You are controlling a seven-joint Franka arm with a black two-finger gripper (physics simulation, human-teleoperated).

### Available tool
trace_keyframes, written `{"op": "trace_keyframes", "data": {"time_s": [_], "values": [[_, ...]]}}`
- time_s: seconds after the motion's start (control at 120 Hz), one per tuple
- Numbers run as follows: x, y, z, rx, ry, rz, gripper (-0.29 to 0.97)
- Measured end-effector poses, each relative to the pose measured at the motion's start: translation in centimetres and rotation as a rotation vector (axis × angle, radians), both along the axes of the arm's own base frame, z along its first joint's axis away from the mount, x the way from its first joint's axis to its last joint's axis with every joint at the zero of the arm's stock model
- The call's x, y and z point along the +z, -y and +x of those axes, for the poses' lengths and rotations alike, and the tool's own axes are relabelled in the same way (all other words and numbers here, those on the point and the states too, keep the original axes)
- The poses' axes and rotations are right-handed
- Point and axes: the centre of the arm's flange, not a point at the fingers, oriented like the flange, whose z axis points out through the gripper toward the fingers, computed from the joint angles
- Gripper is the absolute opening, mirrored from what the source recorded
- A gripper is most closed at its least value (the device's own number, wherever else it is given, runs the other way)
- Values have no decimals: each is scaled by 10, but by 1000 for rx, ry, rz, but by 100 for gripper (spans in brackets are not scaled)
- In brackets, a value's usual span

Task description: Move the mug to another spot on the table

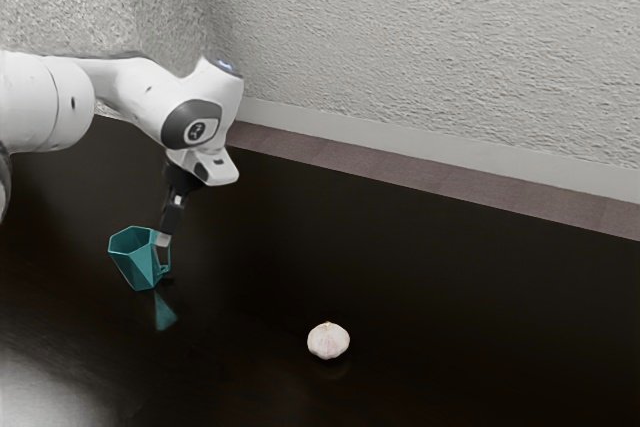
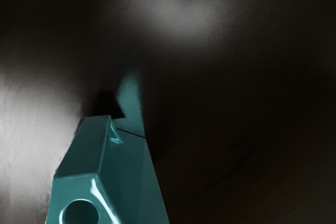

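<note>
A teal angular mug point(image 1: 135, 255) hangs tilted a little above the dark table point(image 1: 450, 287), at the exterior view's left. Its teal reflection shows on the glossy top just below it. My gripper point(image 1: 163, 244) slants down toward the exterior view's left and is shut on the mug's side nearest the exterior view's right, one finger point(image 1: 160, 245) lying against the wall. In the wrist view the mug point(image 2: 113, 182) sits close under my hand, with its handle hole toward the lower edge and its reflection beyond it.
A white garlic bulb point(image 1: 328, 340) lies on the table toward the exterior view's right of the mug, nearer the front. A rough grey wall point(image 1: 450, 47) with a pale baseboard runs along the table's far edge.
</note>
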Motion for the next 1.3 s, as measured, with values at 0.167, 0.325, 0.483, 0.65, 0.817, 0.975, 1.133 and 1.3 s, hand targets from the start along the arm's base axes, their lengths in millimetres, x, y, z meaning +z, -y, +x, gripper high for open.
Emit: {"op": "trace_keyframes", "data": {"time_s": [0.167, 0.325, 0.483, 0.65, 0.817, 0.975, 1.133, 1.3], "values": [[-33, -12, 9, 6, -21, 1, 68], [-55, -23, 12, 11, -26, -1, 68], [-73, -34, 15, 16, -26, -4, 68], [-84, -40, 14, 24, -29, -9, 66], [-88, -44, 14, 32, -28, -14, 45], [-89, -44, 14, 35, -26, -15, 12], [-76, -32, 17, 20, -5, -10, 4], [-32, 2, 24, -34, 57, 6, -3]]}}
